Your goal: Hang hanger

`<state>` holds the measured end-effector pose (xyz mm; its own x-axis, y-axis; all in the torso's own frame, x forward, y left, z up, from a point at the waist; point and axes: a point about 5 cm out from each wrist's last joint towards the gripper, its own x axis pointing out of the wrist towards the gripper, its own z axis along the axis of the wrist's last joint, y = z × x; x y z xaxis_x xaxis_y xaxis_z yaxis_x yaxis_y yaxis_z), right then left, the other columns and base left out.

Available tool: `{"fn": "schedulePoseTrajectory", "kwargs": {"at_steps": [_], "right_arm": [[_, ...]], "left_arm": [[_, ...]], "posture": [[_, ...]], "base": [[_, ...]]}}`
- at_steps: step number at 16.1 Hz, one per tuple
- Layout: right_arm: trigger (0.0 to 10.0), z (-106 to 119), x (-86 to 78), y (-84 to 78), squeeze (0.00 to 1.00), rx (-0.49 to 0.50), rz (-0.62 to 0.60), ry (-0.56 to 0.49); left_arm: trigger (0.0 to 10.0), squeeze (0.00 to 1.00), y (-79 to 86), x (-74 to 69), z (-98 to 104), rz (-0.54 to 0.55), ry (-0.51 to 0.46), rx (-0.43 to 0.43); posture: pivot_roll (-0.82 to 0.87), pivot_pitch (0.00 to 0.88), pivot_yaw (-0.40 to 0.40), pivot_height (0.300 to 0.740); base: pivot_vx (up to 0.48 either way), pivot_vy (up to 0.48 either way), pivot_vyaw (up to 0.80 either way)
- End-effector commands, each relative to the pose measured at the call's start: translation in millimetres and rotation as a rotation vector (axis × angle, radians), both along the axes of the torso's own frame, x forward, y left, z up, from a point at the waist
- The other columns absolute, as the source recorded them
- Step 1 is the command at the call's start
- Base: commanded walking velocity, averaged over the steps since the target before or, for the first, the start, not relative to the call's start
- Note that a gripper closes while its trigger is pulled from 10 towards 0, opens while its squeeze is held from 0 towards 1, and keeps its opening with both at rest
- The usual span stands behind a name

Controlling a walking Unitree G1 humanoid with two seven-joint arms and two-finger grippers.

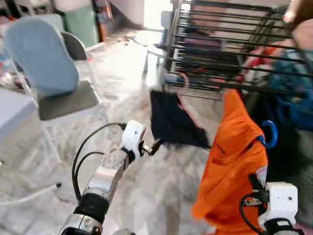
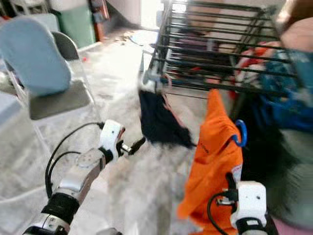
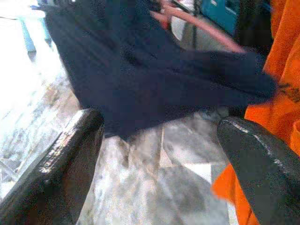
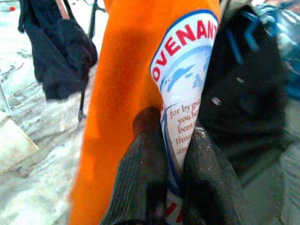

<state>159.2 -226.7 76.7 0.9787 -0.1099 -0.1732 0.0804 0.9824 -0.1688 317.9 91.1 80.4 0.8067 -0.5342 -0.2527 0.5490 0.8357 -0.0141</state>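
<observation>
Silver left arm point(image 1: 105, 176), white wrist housings, looping black cables, long black jaws.

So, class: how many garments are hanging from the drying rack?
1 clearly: a dark navy garment on a pink hanger at the rack's near-left corner; an orange shirt to its right is off the rack, pinched by the right gripper. Blurred clothes behind may hide more.

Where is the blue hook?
In the left eye view, the blue hanger hook pokes from the orange shirt, right of centre, below the drying rack.
</observation>
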Motion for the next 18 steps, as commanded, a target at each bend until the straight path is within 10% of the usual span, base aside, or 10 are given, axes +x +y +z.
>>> {"fn": "schedulePoseTrajectory", "kwargs": {"at_steps": [1, 18], "right_arm": [[10.0, 6, 3.6, -2.3, 0.0, -0.02, -0.008, -0.03], [10.0, -1, 27.9, 20.9, 0.0, 0.129, -0.074, -0.061]], "left_arm": [[10.0, 0.0, -0.6, -0.7, -1, -0.013, -0.003, 0.013], [10.0, 0.0, 2.4, 19.8, 6, 0.024, -0.071, 0.021]], "posture": [[-0.05, 0.0, -0.018, 0.74], [-0.03, 0.0, -0.005, 0.74]], "base": [[-0.386, 0.0, 0.0], [-0.04, 0.073, 0.09]]}}
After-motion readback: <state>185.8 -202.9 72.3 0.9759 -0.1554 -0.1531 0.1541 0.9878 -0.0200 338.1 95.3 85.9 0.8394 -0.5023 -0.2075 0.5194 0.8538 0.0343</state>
